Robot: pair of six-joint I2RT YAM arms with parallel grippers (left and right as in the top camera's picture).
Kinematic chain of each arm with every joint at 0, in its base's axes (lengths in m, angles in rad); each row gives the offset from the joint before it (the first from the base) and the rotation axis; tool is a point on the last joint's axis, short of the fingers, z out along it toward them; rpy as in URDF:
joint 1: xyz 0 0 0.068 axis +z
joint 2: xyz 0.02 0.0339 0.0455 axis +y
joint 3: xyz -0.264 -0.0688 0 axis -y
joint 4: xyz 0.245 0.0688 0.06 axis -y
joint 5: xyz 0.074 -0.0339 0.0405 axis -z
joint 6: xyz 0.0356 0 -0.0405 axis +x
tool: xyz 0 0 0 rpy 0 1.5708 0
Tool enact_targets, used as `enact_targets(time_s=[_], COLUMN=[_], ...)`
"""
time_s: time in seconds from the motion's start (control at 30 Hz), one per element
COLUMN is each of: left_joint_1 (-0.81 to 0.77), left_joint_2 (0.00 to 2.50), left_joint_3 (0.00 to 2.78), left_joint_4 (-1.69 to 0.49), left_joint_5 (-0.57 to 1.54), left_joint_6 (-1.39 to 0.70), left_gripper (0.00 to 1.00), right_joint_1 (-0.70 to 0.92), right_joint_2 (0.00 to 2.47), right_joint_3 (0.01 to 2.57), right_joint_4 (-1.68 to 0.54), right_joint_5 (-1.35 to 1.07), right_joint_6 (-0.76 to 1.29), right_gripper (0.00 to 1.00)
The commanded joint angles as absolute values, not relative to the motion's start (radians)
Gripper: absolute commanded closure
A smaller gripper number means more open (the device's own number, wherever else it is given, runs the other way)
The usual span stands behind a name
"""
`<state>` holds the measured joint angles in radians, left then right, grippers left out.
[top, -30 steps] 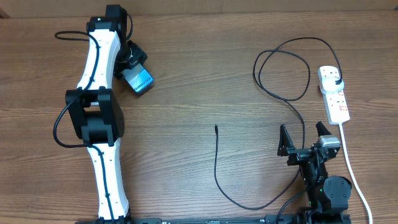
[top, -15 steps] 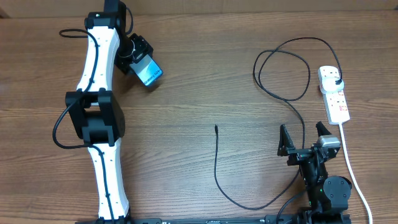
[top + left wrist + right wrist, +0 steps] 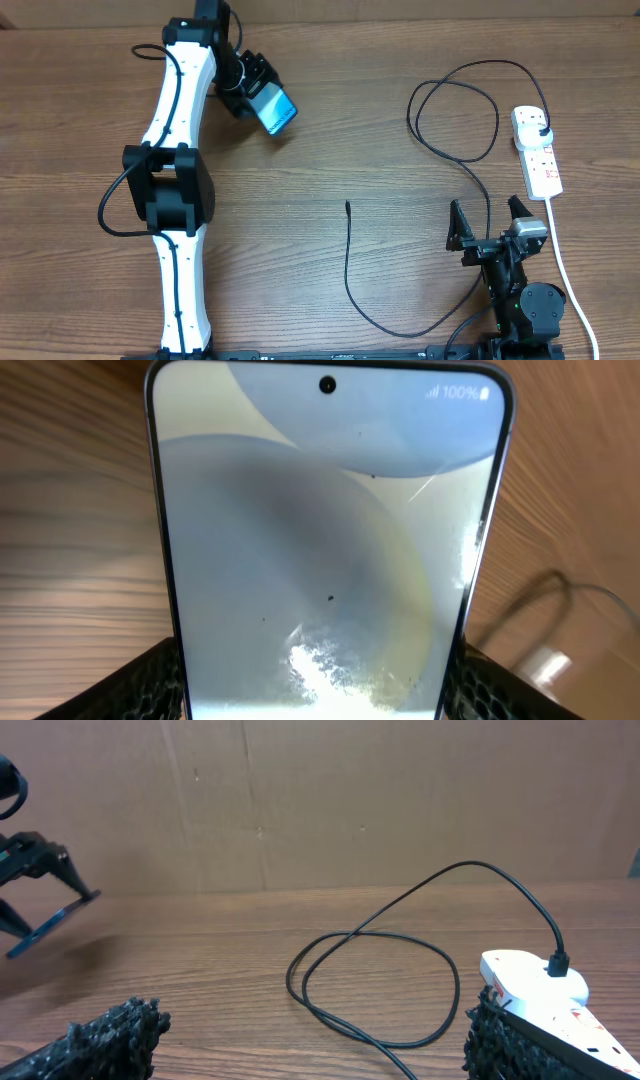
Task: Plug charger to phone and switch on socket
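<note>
At the far left of the brown wooden table (image 3: 300, 300), the left gripper (image 3: 262, 100) is clamped on the long edges of the slim, black-edged phone with a light-blue screen (image 3: 274, 110), holding it clear of the wood. Over the last second it has swung rightward and farther from the robot's base. In the left wrist view the phone (image 3: 320, 560) fills the frame between the fingers (image 3: 150, 680). The right gripper (image 3: 490, 222) is unmoved, spread wide and empty. The thin black charger cable (image 3: 347, 262) lies as before, its plug in the white elongated power strip (image 3: 541, 165).
</note>
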<state>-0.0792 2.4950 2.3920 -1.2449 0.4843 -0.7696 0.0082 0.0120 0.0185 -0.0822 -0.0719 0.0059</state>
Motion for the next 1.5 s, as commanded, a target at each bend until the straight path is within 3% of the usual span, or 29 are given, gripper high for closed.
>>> enact_targets(time_s=[0.0, 0.7, 1.47], left_joint_1=[-0.092, -0.101, -0.100], left_joint_2=[2.489, 2.489, 2.489], left_joint_3=[2.426, 2.426, 2.426], left_joint_4=[-1.217, -1.215, -1.235], left_joint_5=[0.659, 1.130, 1.399], left_joint_6=[-0.804, -0.903, -0.996], left_gripper=[0.96, 0.96, 0.96], right_joint_1=[0.013, 0.013, 0.013], right_joint_2=[0.003, 0.003, 0.003], right_joint_3=[0.008, 0.008, 0.008], right_joint_4=[-0.078, -0.078, -0.078], right_joint_5=[-0.071, -0.071, -0.071], right_joint_6=[0.002, 0.002, 0.002], right_gripper=[0.00, 0.00, 0.00])
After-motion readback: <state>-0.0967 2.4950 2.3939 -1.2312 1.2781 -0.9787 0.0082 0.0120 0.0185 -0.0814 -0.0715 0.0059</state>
